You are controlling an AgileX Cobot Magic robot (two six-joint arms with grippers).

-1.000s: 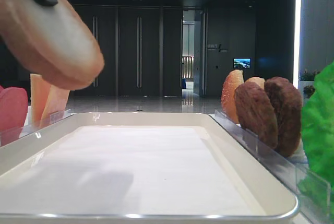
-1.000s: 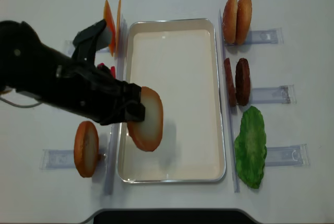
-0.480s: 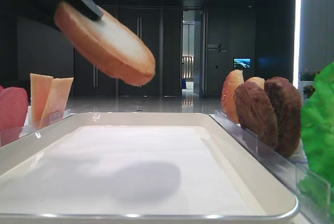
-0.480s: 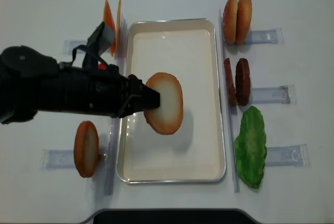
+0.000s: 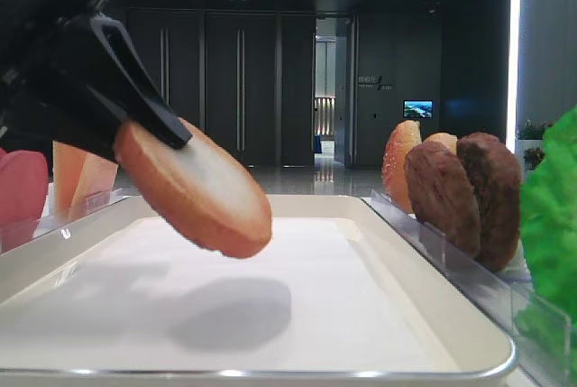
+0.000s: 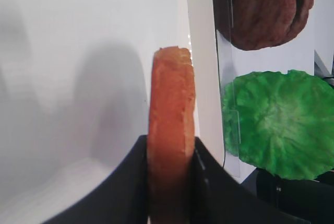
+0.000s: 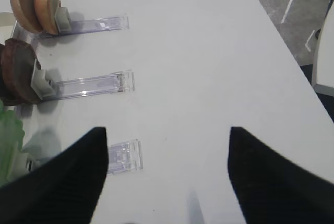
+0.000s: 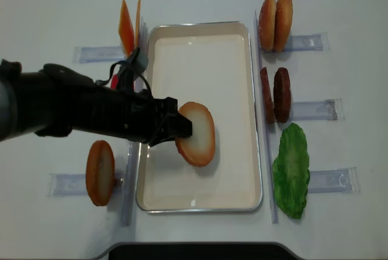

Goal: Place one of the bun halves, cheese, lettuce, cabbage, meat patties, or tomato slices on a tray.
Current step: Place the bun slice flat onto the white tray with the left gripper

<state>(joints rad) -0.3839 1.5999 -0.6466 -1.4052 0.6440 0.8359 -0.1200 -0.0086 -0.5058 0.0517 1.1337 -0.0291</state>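
Realsense view, four bun halves (image 8: 195, 133), two meat patties (image 8: 275, 94), one tray (image 8: 200, 200)

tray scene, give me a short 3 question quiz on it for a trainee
1. True or false: the bun half in the left gripper already lies flat on the tray.
2. Multiple choice: what sits in the rack nearest the lettuce? A) cheese slices B) meat patties C) a tomato slice
3. Fill in: the right gripper holds ____.

Key
1. False. The low front view shows it tilted above the paper with its shadow beneath.
2. B. The meat patties stand just beyond the lettuce on the tray's right; the cheese is on the left.
3. Nothing. Its fingers stand apart over bare table.
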